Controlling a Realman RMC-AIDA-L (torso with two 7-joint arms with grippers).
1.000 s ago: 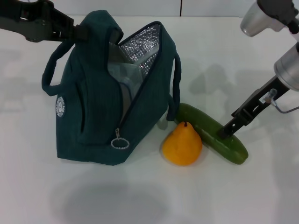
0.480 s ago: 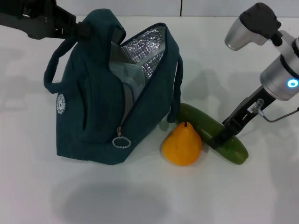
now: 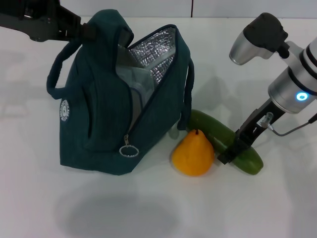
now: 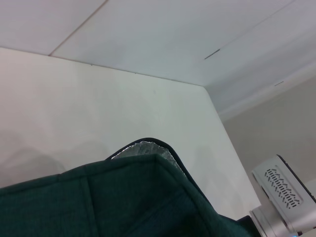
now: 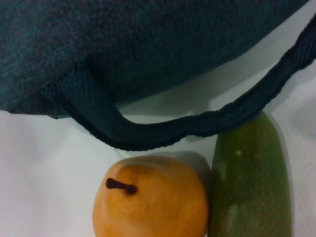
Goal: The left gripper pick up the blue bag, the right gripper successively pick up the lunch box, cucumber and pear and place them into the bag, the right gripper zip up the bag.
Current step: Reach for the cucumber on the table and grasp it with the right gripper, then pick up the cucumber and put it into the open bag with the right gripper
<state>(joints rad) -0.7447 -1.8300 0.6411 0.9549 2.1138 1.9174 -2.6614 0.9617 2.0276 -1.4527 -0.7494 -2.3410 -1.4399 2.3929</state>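
So the left gripper (image 3: 81,30) is clamped on the top left corner of the blue bag (image 3: 94,114), holding it upright on the white worktop (image 3: 257,208) with the zip open and the silver lining plus a bit of the lunch box (image 3: 132,82) showing inside. Just right of the bag, the pear (image 3: 193,153) sits touching the cucumber (image 3: 247,159). The right gripper (image 3: 226,157) is down at the cucumber's near end, can't tell if it's apart or together.
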